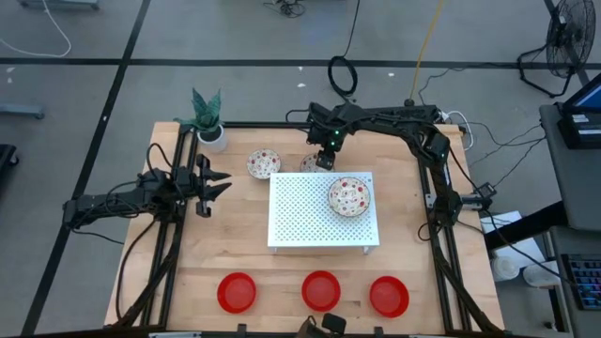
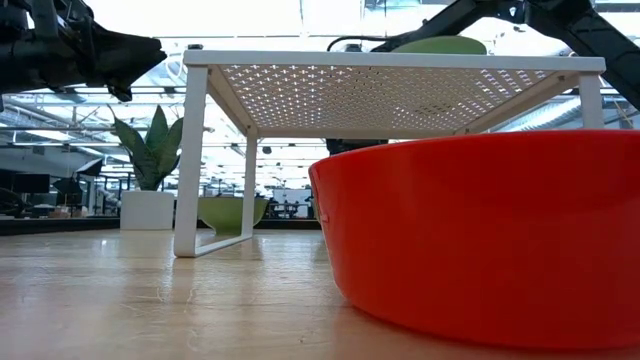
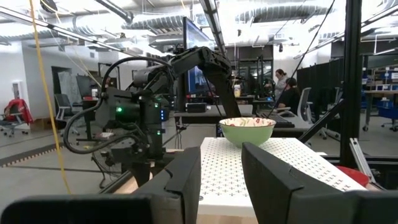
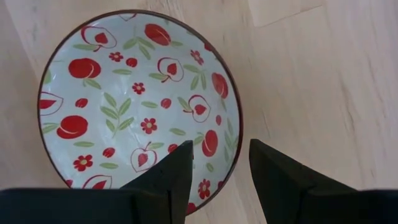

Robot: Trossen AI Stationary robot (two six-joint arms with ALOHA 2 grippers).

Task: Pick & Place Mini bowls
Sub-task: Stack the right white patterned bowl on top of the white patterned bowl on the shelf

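Observation:
Three patterned mini bowls show in the high view. One (image 1: 349, 196) sits on the white perforated board (image 1: 300, 221), one (image 1: 264, 164) rests on the table beyond the board's far left corner, and one (image 1: 309, 164) lies under my right gripper (image 1: 325, 156). In the right wrist view this bowl (image 4: 137, 106) fills about the left half of the picture. My open right gripper (image 4: 221, 171) points down with its fingers on either side of the rim (image 4: 235, 155), one over the inside and one outside. Three red mini bowls (image 1: 237, 292) (image 1: 321, 290) (image 1: 389, 296) stand along the near edge. My left gripper (image 1: 214, 183) hovers open left of the board.
A plant in a white pot (image 1: 208, 131) stands at the far left corner. The board is a raised stand on legs (image 2: 190, 160), with room beneath it. The middle red bowl (image 2: 480, 230) fills the low view's right side. People sit in the room beyond the table.

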